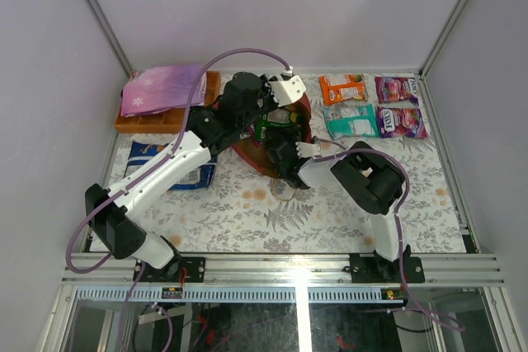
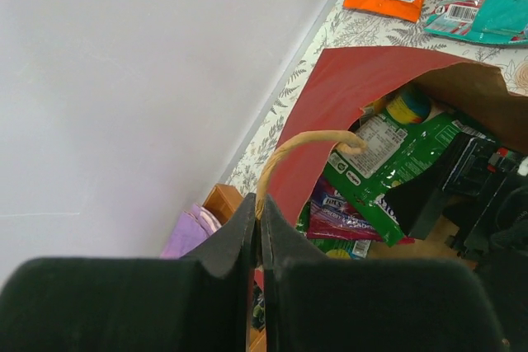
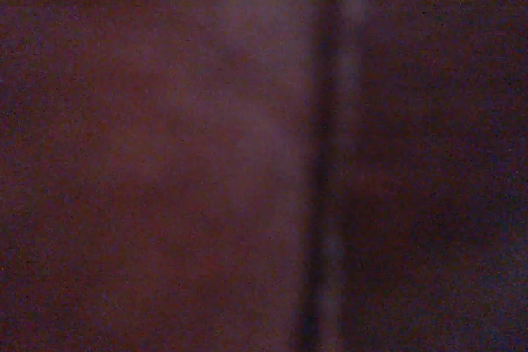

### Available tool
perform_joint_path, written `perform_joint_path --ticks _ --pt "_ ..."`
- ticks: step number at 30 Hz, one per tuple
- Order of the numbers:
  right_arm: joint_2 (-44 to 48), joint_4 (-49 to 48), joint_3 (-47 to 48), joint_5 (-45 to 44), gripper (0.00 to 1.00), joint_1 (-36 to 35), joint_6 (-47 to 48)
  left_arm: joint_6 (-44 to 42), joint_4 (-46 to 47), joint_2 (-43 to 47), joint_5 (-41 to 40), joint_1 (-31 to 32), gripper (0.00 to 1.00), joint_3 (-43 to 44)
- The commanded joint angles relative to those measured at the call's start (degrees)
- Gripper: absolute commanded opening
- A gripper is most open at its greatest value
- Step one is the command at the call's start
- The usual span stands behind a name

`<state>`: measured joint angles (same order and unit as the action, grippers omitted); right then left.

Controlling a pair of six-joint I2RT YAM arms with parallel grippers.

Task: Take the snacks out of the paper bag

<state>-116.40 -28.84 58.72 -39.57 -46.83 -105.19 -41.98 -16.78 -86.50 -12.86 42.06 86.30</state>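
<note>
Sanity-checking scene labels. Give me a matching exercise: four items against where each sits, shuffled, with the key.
Items
1. green packet
2. orange packet
3. purple cloth
4. blue-and-white packet

Places
A. on the wooden tray
B. flat on the table, just in front of the wooden tray
C. inside the paper bag
D. on the table right of the paper bag, just behind the teal packet

Pairs: 1-C, 2-D, 3-A, 4-B

The paper bag (image 1: 247, 156) lies mid-counter (image 1: 330, 204); four snacks (image 1: 355, 121) lie to its right, a tray (image 1: 136, 124) bearing a cloth (image 1: 161, 90) to its left.
</note>
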Motion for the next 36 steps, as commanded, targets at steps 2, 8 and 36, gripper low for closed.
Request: perform_joint_path --ticks 2,8,36 --pt "-2.23 -5.71 1.82 -7.76 0.79 1.00 5.77 0.53 0.47 -0.16 0.68 0.90 0.00 1.77" --pt "-0.47 -19.36 -0.02 -6.45 0.08 0.80 20.62 0.31 1.06 0.21 0.55 1.06 0.00 1.06" --pt "81.90 55.50 -18.69 1.35 0.00 -7.84 51.26 -0.55 0.69 -3.23 -1.37 0.08 0.00 2.05"
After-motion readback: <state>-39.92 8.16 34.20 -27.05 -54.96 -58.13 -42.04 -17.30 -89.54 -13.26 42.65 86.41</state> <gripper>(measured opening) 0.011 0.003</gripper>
